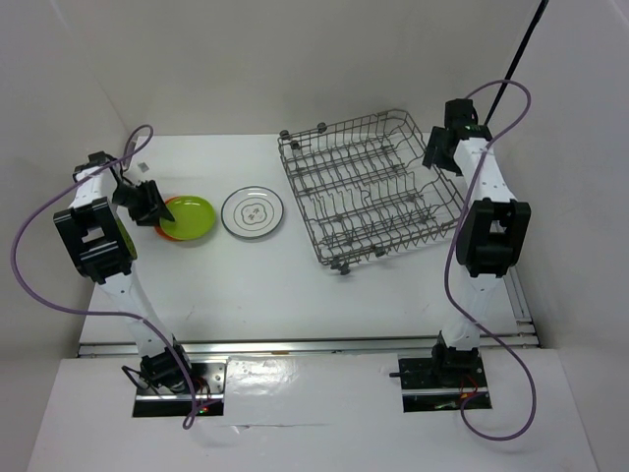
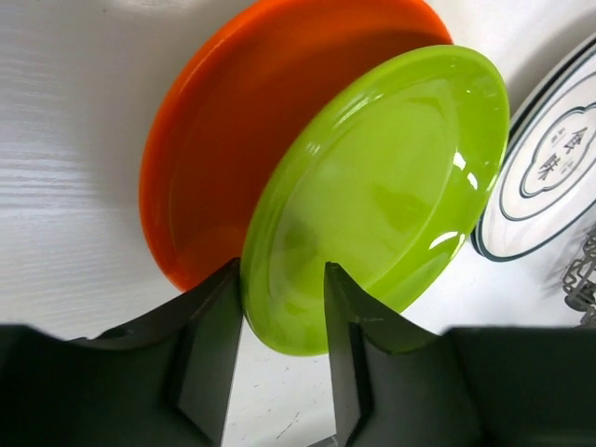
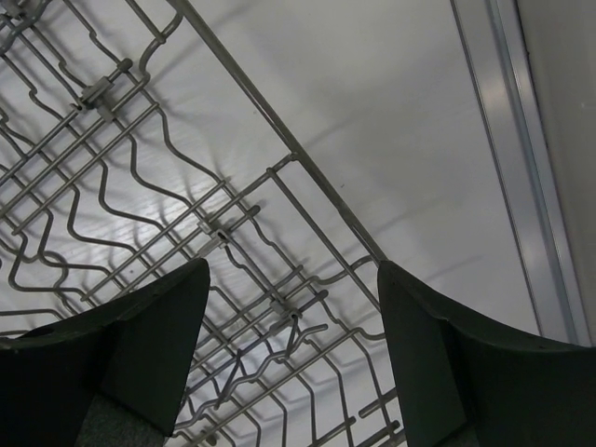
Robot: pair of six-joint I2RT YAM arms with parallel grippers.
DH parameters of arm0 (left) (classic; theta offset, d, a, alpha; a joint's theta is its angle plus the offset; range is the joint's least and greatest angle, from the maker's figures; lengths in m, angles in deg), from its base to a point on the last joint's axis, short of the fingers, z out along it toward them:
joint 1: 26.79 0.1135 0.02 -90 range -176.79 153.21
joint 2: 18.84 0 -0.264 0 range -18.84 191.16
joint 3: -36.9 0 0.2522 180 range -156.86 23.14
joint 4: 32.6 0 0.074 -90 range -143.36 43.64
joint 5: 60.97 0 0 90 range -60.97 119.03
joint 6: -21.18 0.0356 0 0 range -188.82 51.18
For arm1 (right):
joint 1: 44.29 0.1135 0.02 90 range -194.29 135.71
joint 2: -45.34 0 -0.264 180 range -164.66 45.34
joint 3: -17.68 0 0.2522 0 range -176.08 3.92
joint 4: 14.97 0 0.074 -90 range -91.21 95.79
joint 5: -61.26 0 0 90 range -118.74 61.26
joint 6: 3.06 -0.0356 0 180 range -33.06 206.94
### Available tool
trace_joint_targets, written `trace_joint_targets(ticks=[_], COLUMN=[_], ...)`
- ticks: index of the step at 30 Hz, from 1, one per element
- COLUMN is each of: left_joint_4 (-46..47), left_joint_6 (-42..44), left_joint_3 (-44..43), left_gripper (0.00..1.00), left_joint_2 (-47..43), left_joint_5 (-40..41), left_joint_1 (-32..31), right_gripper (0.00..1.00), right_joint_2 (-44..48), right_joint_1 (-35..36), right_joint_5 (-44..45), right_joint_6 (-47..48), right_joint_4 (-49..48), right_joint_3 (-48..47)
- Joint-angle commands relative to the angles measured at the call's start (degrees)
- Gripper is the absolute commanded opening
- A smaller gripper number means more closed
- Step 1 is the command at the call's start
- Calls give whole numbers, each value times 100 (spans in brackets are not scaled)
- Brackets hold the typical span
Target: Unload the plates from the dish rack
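A lime green plate (image 1: pixel 192 217) lies partly on an orange plate (image 2: pixel 214 140) at the table's left. Beside them lies a white plate with a grey line drawing (image 1: pixel 253 212). My left gripper (image 2: pixel 281 270) is low at the green plate's near rim; its jaws stand apart with the rim between them, one finger outside the edge and one over the plate. The grey wire dish rack (image 1: pixel 373 187) stands at the back right, and I see no plate in it. My right gripper (image 3: pixel 293 265) hangs open over the rack's right end (image 3: pixel 233 233) with nothing between its fingers.
White walls close in the back and both sides. A metal rail (image 3: pixel 531 186) runs along the table's right edge, close to the rack, and another (image 1: pixel 295 344) along the front. Purple cables loop off both arms.
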Motion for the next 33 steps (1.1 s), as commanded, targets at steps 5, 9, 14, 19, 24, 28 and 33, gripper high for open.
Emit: trace_joint_targets(ticks=[5,9,14,19,24,28,33], left_joint_4=[-115,-115,-168,-221,-159,-159,-159], left_joint_6=[-120,-120,-120,-68,-67,-120,-120], left_joint_3=[-367,-499,-552,-552,-499,-551,-604], left_gripper=[54,58,60,60,61,63,64], left_joint_2=[-109,-109,-109,-170,-345,-399,-513], left_joint_5=[436,569,621,622,420,200,130], left_joint_1=[33,33,33,33,33,33,33], right_gripper=[84,85,85,84,58,44,39], right_joint_2=[185,45,-35,-35,-88,219,554], right_joint_1=[-45,-115,-220,-273,-326,-379,-379], right_joint_5=[515,516,569,306,50,-12,-12], right_joint_6=[133,195,247,380,231,107,46], right_joint_4=[-4,-4,-30,-547,-487,-698,-751], right_joint_3=[297,358,568,964,1069,1403,1684])
